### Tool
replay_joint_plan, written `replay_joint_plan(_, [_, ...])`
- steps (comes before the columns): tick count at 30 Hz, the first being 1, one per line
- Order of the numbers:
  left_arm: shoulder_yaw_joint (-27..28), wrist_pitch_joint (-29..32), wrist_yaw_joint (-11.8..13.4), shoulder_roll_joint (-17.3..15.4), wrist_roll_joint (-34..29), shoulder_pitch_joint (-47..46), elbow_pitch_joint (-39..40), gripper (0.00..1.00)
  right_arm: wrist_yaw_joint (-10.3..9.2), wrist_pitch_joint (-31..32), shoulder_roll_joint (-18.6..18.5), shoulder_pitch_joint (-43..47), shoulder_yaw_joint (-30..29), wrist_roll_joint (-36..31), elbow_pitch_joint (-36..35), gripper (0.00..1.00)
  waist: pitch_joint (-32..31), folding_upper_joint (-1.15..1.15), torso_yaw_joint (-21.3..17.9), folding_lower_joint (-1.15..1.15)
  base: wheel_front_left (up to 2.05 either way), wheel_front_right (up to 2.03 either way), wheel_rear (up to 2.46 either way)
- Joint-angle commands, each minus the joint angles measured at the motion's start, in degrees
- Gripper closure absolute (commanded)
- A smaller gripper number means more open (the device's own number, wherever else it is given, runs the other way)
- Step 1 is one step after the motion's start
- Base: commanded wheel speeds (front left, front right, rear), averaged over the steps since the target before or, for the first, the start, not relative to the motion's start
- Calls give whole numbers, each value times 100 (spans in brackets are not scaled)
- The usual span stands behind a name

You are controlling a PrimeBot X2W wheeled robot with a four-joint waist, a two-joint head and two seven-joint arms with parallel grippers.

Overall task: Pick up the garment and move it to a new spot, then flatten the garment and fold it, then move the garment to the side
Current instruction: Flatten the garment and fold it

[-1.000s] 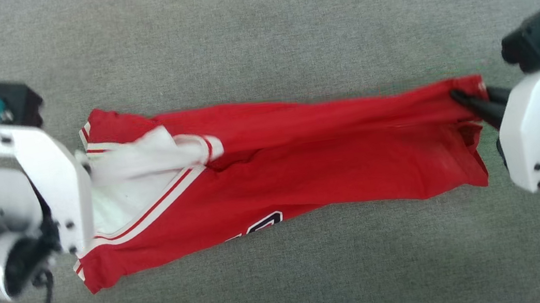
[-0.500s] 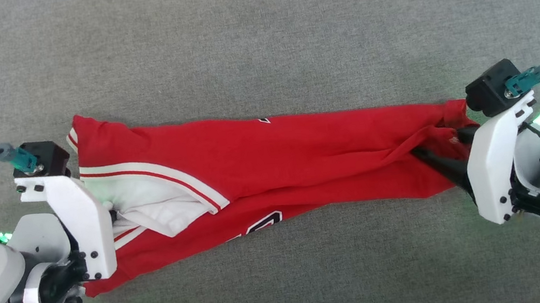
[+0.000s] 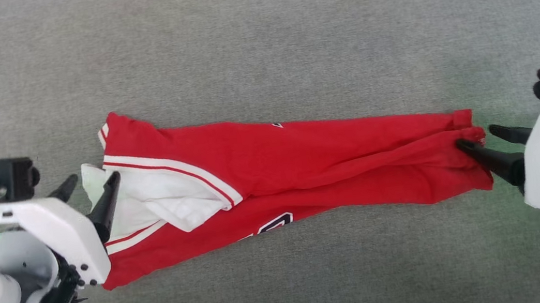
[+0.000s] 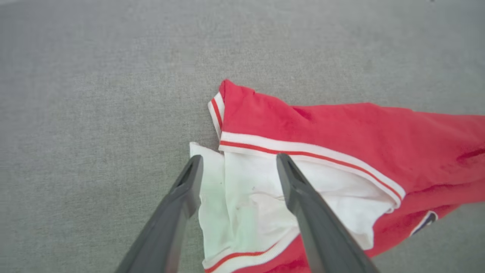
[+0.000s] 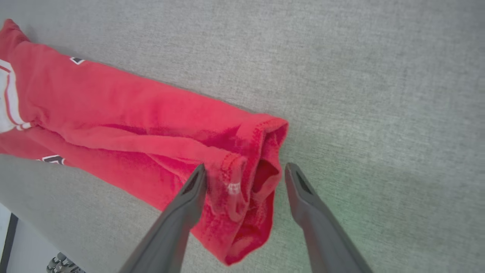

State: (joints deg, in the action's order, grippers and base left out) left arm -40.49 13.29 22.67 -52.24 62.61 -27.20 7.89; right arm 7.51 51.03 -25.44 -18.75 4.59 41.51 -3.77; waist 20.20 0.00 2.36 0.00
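Both spread and empty, the left end effector [image 3: 94, 176] and right end effector [image 3: 475, 136] may pinch extra layers of the bunched soft red jersey garment [image 3: 329, 164].

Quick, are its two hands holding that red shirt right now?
Left gripper: open, holding nothing.
Right gripper: open, holding nothing.

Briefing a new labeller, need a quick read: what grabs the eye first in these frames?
The red garment lies stretched in a long rumpled band across the middle of the grey surface, with white fabric bunched at its left end. An open gripper sits at each end: the left gripper over the white edge, the right gripper at the red hem.
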Motion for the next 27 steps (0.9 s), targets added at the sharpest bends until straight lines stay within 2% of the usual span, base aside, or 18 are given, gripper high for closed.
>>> replay_joint_plan(1, [66, -239, -59, 29, -105, 155, 26, 0, -5, 59, 10, 72, -50, -16, 50, 0, -16, 0, 49, 0, 0, 0, 0])
replay_joint_plan(6, [231, -1289, -173, 171, -293, 561, -3, 0, -5, 143, 71, 57, -140, 63, 422, 0, 9, 0, 221, 0, 0, 0, 0])
replay_joint_plan(12, [389, -2379, -278, 471, -466, 951, -245, 0, -5, 90, 57, -173, 270, 190, 921, 0, 55, 0, 396, 0, 0, 0, 0])
replay_joint_plan(16, [529, -2694, -353, 662, -512, 1140, -427, 0, -4, 39, 75, -333, 631, 320, 1204, 0, 61, 0, 456, 0, 0, 0, 0])
replay_joint_plan(19, [737, -2827, -481, 927, -630, 1344, -611, 0, -2, 69, 70, -454, 1033, 503, 1478, 0, 49, 0, 514, 0, 0, 0, 0])
replay_joint_plan(20, [851, -2843, -514, 1039, -675, 1416, -698, 0, -2, 69, 43, -490, 1142, 536, 1564, 30, 45, 0, 531, 0, 0, 0, 0])
replay_joint_plan(21, [1002, -2844, -593, 1177, -787, 1485, -715, 0, -2, 70, 16, -522, 1244, 598, 1628, 100, 37, 0, 548, 0, 0, 0, 0])
replay_joint_plan(27, [2087, -2853, -1167, 2029, -1584, 2054, -880, 0, -4, -20, -182, -679, 1211, 1136, 1868, 100, -21, 0, 620, 0, 0, 0, 0])
